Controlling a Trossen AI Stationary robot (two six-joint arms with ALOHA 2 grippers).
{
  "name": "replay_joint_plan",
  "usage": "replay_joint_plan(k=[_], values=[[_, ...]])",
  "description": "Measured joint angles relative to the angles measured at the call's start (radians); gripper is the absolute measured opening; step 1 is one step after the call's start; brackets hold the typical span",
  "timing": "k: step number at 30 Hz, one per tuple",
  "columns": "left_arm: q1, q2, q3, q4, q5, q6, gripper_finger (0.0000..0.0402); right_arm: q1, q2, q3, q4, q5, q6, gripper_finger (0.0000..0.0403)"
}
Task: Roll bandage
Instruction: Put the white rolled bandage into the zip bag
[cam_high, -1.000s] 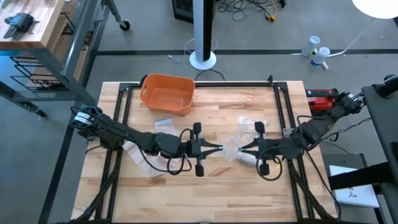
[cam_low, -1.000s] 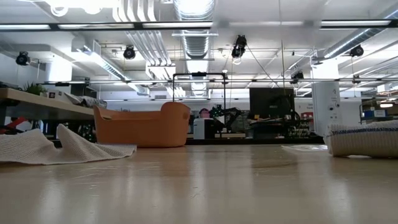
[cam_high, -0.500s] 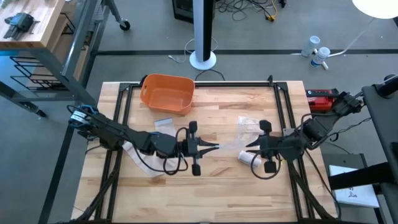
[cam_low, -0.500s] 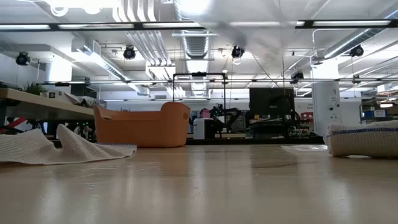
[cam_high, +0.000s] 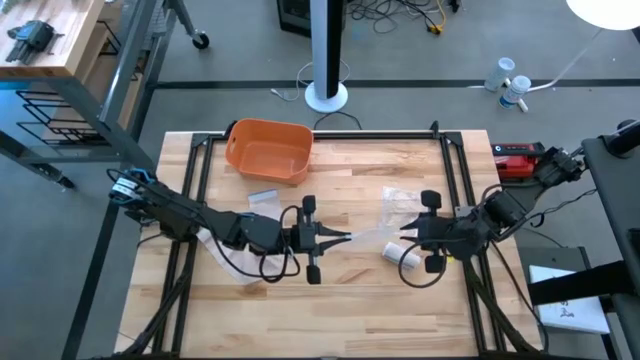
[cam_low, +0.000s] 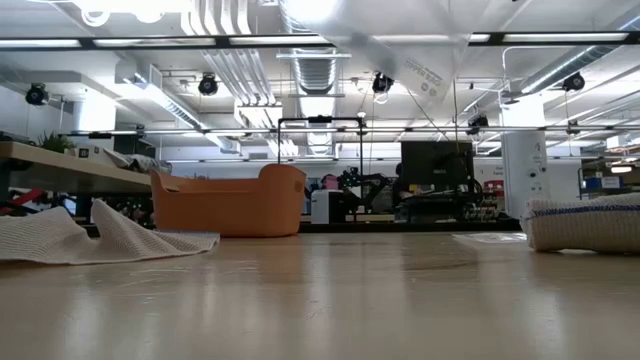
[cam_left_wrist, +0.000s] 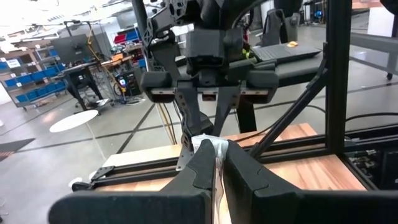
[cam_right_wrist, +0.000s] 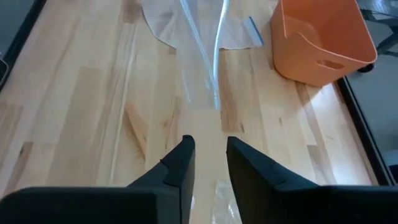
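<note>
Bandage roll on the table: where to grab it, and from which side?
Grip the roll across its round middle, coming straight down. It lies on its side on the table, so both curved flanks look open from above. The right hand is right beside it; the left hand is shut on the wrapper.

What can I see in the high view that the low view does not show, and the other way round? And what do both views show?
Only the high view shows the two arms: the left gripper is shut on one end of a clear wrapper and the right gripper is open and empty. It also shows a red device beside the table. Only the low view shows the room behind the table, with ceiling lights and ducts. Both show the orange bin, the rolled bandage and the loose bandage strip.
</note>
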Motion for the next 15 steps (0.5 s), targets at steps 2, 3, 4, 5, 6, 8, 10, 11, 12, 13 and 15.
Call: replay_joint_plan(k=[2,3,4,5,6,8,10,11,12,13,15], values=[[0.000,0.000,0.000,0.000,0.000,0.000,0.0005,0.000,0.011,-0.007,0.021,0.000,-0.010,0.0092],[0.000,0.000,0.000,0.000,0.000,0.000,0.0005,0.000,0.020,-0.007,0.038,0.000,-0.024,0.0093],[0.000,0.000,0.000,0.000,0.000,0.000,0.0005,0.000,0.025,-0.007,0.052,0.009,-0.035,0.0092],[0.000,0.000,0.000,0.000,0.000,0.000,0.0005,0.000,0.028,-0.007,0.055,0.022,-0.052,0.0088],[0.000,0.000,0.000,0.000,0.000,0.000,0.0005,0.000,0.029,-0.007,0.055,0.037,-0.063,0.0083],[0.000,0.000,0.000,0.000,0.000,0.000,0.0005,-0.001,0.034,-0.007,0.060,0.066,-0.087,0.0069],[0.000,0.000,0.000,0.000,0.000,0.000,0.0005,-0.001,0.038,-0.007,0.061,0.069,-0.104,0.0051],[0.000,0.000,0.000,0.000,0.000,0.000,0.0005,-0.002,0.039,-0.007,0.067,0.070,-0.108,0.0041],[0.000,0.000,0.000,0.000,0.000,0.000,0.0005,-0.002,0.039,-0.007,0.074,0.069,-0.113,0.0032],[0.000,0.000,0.000,0.000,0.000,0.000,0.0005,-0.002,0.039,-0.007,0.080,0.070,-0.114,0.0024],[0.000,0.000,0.000,-0.001,0.000,0.001,0.0005,-0.002,0.039,-0.007,0.094,0.069,-0.123,0.0008]])
